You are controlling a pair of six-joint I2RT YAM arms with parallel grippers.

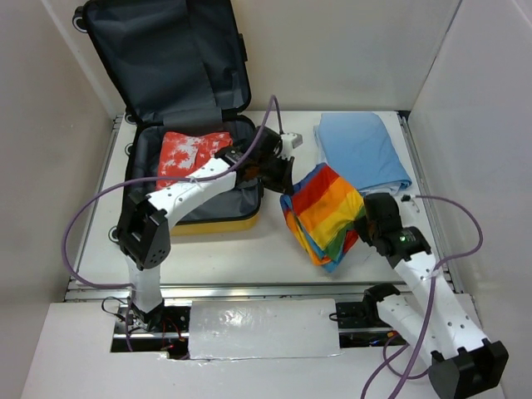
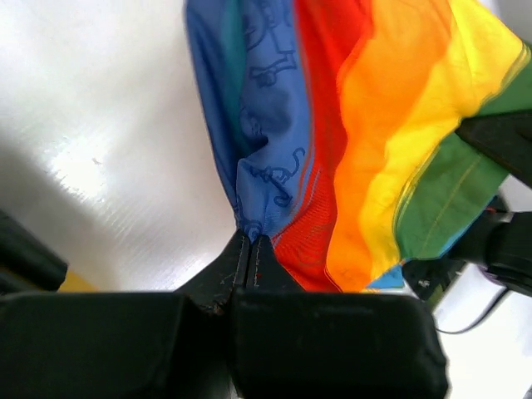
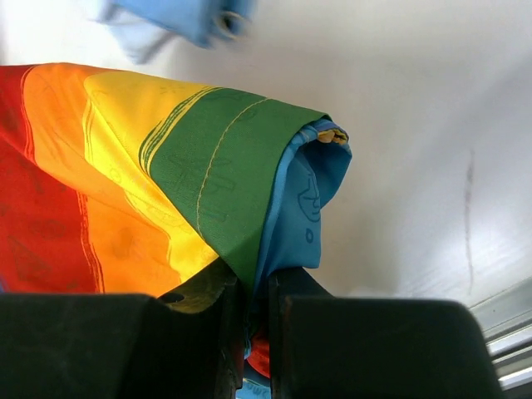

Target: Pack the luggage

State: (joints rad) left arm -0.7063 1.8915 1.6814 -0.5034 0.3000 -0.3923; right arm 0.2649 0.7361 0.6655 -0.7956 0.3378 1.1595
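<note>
No word, number or brand mark can be read in any view. The nearest thing to print is on the rainbow-striped cloth (image 2: 366, 150). In the left wrist view, upper middle of the frame, its blue panel carries dark outline drawings like cartoon figures, too creased to tell any letters among them. In the right wrist view, the blue fold at centre shows a similar faint dark mark, not legible. In the top view, upper left, the red cloth (image 1: 189, 154) inside the yellow suitcase (image 1: 218, 223) bears a white pattern of shapes, not script.

Left hand (image 2: 249, 239) pinched closed, arm extended; right hand (image 3: 254, 281) pinched closed too.
</note>
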